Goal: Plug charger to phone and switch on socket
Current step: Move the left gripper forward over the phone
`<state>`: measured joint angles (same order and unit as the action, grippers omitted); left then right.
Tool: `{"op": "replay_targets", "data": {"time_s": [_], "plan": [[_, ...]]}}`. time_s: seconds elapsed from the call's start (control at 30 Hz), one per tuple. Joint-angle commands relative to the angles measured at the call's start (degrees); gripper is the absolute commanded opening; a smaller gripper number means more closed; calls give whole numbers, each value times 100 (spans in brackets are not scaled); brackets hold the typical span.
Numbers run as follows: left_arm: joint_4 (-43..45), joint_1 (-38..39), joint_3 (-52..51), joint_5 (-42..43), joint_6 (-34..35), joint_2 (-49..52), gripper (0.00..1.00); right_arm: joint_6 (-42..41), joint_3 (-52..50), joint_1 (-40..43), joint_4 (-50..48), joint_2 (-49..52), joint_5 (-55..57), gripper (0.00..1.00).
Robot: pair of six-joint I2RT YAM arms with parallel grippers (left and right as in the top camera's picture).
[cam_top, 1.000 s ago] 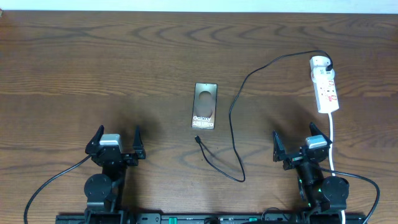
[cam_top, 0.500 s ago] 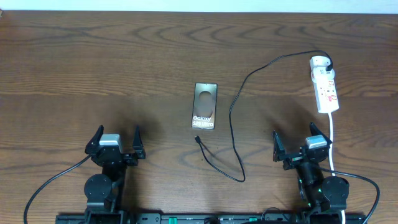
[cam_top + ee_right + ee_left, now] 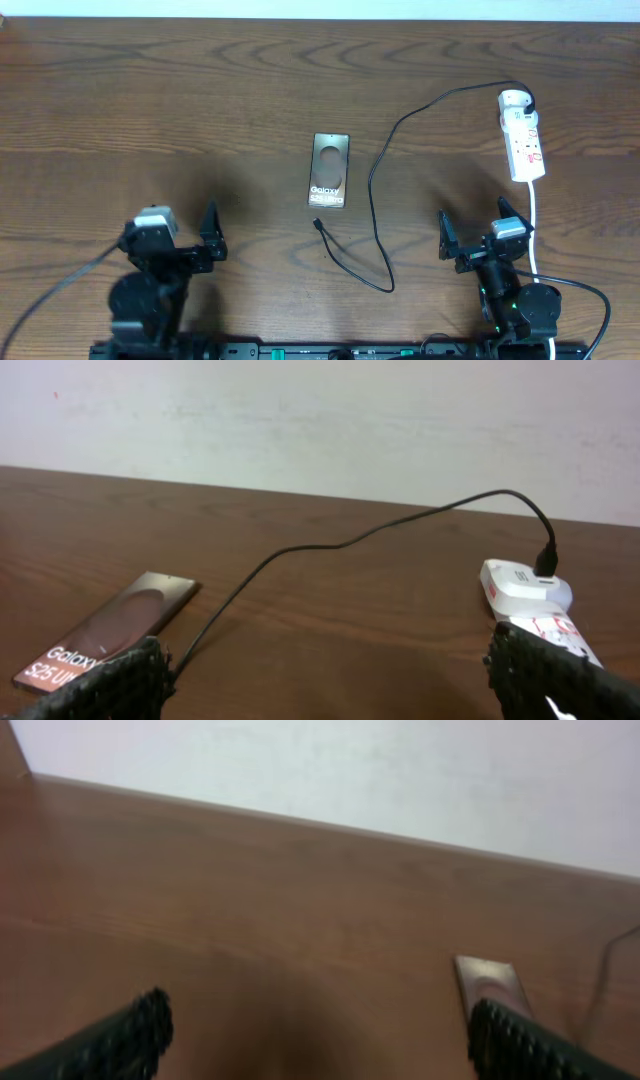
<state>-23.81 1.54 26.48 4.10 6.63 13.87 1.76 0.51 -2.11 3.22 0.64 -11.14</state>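
Note:
The phone [image 3: 329, 170] lies flat mid-table, lettering toward the front; it also shows in the right wrist view [image 3: 105, 632] and partly in the left wrist view [image 3: 488, 980]. The charger's black cable [image 3: 375, 200] runs from its white adapter [image 3: 514, 100], plugged into the socket [image 3: 524, 140], down to its small plug [image 3: 317, 224] lying loose just below the phone. My left gripper [image 3: 170, 235] is open and empty at the front left. My right gripper [image 3: 480, 232] is open and empty at the front right, below the socket.
The socket's thick white cord [image 3: 535, 215] runs down past my right arm. A pale wall [image 3: 320, 420] backs the table's far edge. Bare wood lies between my left gripper and the phone.
My left arm has shifted left and turned a little to the right. The right arm, phone, cable and socket have not moved.

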Motion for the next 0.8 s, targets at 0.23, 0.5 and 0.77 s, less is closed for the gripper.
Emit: {"op": "replay_targets", "data": {"time_s": [0.23,0.5,0.77], "plan": [[-3051,-7,4909,730,157,4360,95,2,-20,-57,4,-24,-39,99],[-4715,319,7136,745,160,7047,95,2,-20,-57,4,-24,-39,99],[-4406,332,7136,1123,177,8505,98,2,-20,-57,4,-24,-39,99]]}}
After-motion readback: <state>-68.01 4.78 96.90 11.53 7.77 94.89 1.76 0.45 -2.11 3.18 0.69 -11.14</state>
